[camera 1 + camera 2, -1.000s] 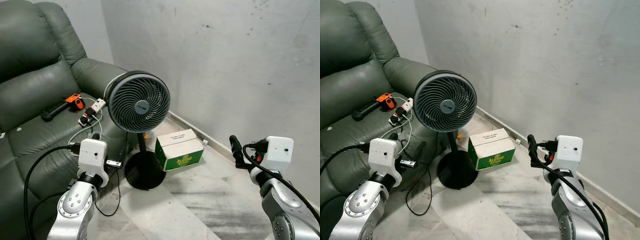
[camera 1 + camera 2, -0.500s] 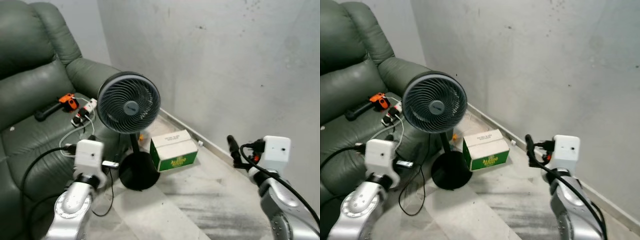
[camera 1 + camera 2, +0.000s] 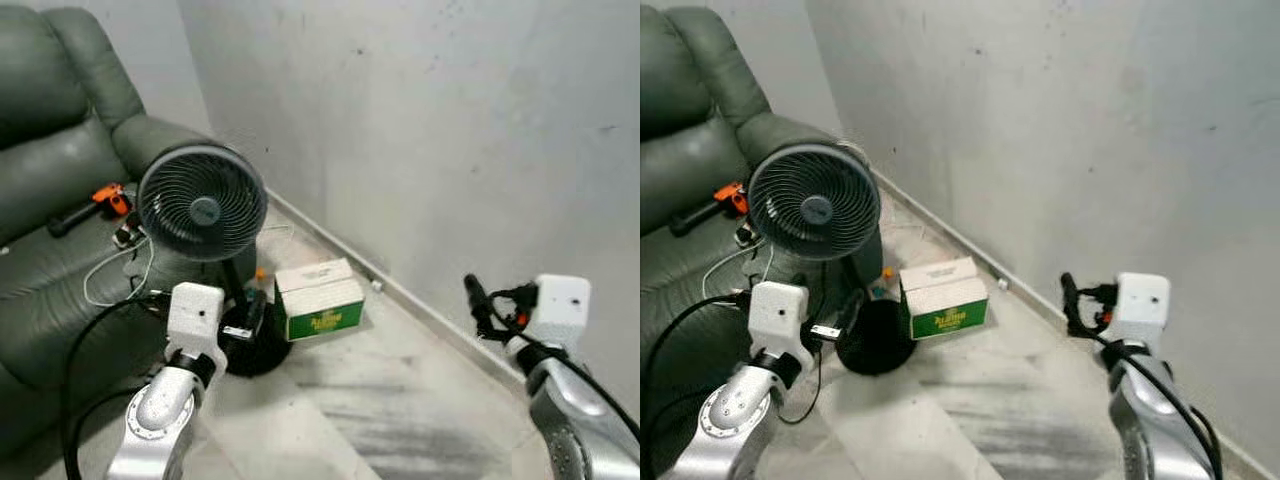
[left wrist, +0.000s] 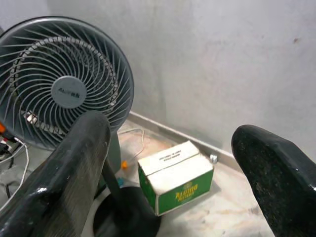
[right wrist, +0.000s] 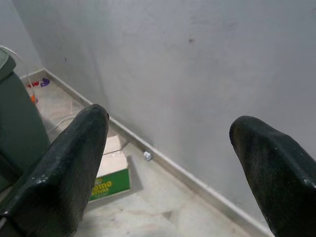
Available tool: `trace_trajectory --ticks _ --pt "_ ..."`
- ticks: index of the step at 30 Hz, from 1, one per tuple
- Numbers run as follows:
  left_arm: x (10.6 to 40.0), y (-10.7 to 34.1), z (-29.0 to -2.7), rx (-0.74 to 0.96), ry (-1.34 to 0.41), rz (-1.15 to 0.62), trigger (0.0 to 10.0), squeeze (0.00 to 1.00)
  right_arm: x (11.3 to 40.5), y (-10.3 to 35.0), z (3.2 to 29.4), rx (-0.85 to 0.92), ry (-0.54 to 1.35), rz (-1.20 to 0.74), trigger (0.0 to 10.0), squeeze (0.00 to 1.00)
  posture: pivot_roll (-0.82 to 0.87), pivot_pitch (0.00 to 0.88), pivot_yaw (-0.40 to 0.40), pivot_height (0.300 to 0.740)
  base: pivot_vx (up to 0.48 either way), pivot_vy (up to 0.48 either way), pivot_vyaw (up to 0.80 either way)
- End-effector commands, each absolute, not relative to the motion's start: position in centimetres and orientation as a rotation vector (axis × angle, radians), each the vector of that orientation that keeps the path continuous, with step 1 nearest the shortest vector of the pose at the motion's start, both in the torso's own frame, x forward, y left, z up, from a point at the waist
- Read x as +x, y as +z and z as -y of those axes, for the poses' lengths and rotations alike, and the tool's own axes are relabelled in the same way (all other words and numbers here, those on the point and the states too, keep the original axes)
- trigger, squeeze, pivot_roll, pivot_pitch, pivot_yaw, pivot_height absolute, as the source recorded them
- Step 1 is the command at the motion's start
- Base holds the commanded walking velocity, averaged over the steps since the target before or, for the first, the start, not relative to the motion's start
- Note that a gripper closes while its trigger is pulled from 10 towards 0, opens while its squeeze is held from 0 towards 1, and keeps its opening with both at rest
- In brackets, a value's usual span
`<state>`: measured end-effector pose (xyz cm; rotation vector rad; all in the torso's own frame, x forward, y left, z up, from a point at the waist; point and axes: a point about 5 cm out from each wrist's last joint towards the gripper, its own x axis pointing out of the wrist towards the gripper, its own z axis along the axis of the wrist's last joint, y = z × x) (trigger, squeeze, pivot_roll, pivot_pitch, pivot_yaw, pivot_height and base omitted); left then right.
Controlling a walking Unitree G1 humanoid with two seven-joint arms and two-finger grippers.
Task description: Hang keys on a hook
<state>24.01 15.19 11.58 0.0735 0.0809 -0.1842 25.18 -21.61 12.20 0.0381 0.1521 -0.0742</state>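
- Keys: you have none in either gripper, and nothing on the sofa (image 3: 60, 250), the floor (image 3: 400, 400) or the wall (image 3: 450, 130) reads as keys or as a hook, so I cannot tell you where either one is.
- Your left gripper (image 4: 173, 173) is spread wide and empty (its wrist view looks between the two fingers at the fan (image 4: 64, 89) and the green box (image 4: 175, 182)); from the head it sits low in front of the fan's base (image 3: 250, 345).
- Your right gripper (image 5: 173, 163) is also spread and holds nothing; it is raised on the right, near the wall, with its fingers (image 3: 478, 300) pointing toward the skirting.
- Progress, as I judge it: nothing of the task is done yet. No keys are picked up and no hook is found, so this looks like the searching stage.
- Left to do: find the keys, grasp them, find the hook, carry them over, and slip the ring on.
- On the sofa you have an orange-and-black tool (image 3: 100, 200) and a tangle of white cable (image 3: 115, 275) with a plug strip; small items there are too blurred to name, so a closer look may be worth it.
- The bare wall ahead carries only marks and stains.
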Motion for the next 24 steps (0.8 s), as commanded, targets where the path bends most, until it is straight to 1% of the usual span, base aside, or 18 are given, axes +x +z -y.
trace_trajectory --ticks 1,20,24 --pt "23.93 11.42 -16.01 0.078 -0.154 -0.092 10.0 0.0 25.36 12.45 21.12 0.043 -0.054 -0.143 10.0 0.0 -0.03 0.075 0.041 0.74 0.0 0.0 0.0" --pt "24.26 11.5 -15.78 0.087 -0.151 -0.08 10.0 0.0 26.0 12.87 20.8 0.038 -0.031 -0.12 10.0 0.0 -0.04 0.073 0.042 0.74 0.0 0.0 0.0" --pt "24.28 11.43 -15.7 0.083 -0.151 -0.081 10.0 0.0 26.06 12.91 20.76 0.036 -0.03 -0.118 10.0 0.0 -0.04 0.073 0.041 0.74 0.0 -0.344 0.0"
